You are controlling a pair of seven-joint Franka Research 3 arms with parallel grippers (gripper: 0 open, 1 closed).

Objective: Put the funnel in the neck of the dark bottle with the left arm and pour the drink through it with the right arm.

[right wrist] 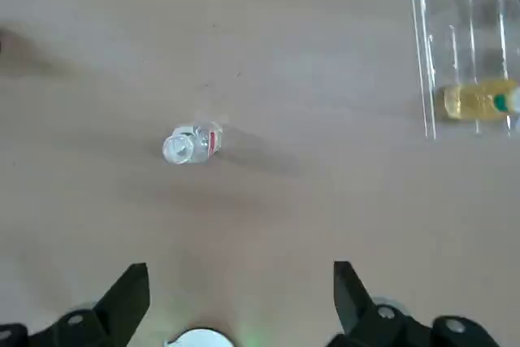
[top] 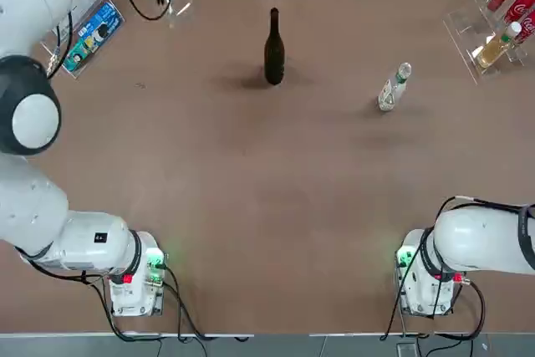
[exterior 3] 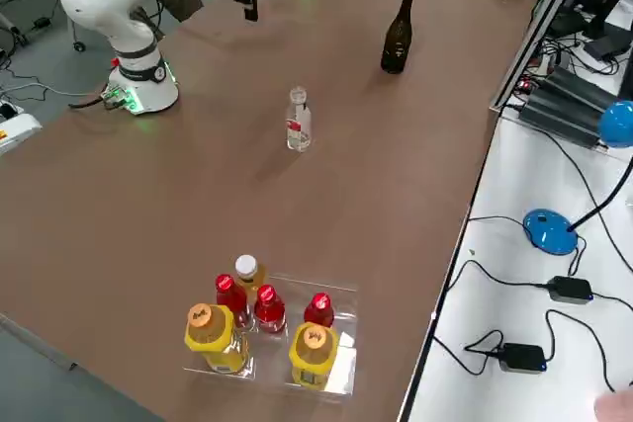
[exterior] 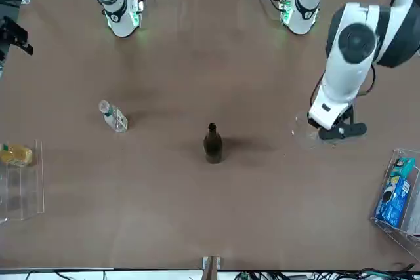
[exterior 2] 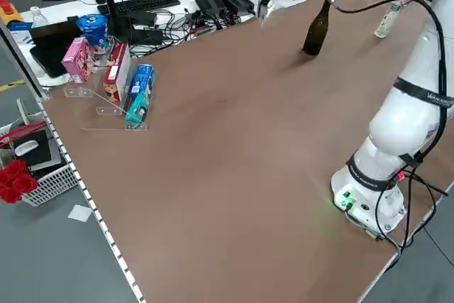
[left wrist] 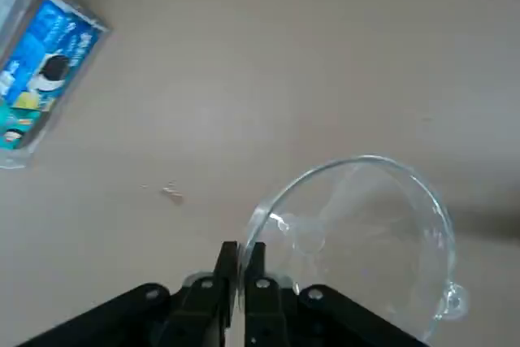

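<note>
Far out on the left side of the brown worktop [top: 251, 206], near its far edge, the left gripper [left wrist: 240, 262] is pinching its fingers tight on the rim of the funnel [left wrist: 357, 241] and carrying it clear of the surface; in the left wrist view the clear bowl is hanging just beyond the fingertips, with bare worktop beneath it. From overhead, the funnel is showing only as a faint glint beside the black gripper. A clear rack with a blue carton [top: 88, 31] is sitting at the left edge, beside that arm. Toward the middle, the dark bottle [top: 273, 49] is standing upright on the far half of the worktop, well apart from the funnel, its neck open and unoccupied. Farther right, the drink [top: 393, 88] is standing upright by itself, apart from the dark bottle. In the far right corner, a clear tray [top: 485, 31] is holding red-capped and yellow bottles. The right gripper [right wrist: 240, 298] is hanging high above the worktop with its fingers spread wide and holding nothing; in the right wrist view it is looking straight down on the drink's cap, well short of touching it.
</note>
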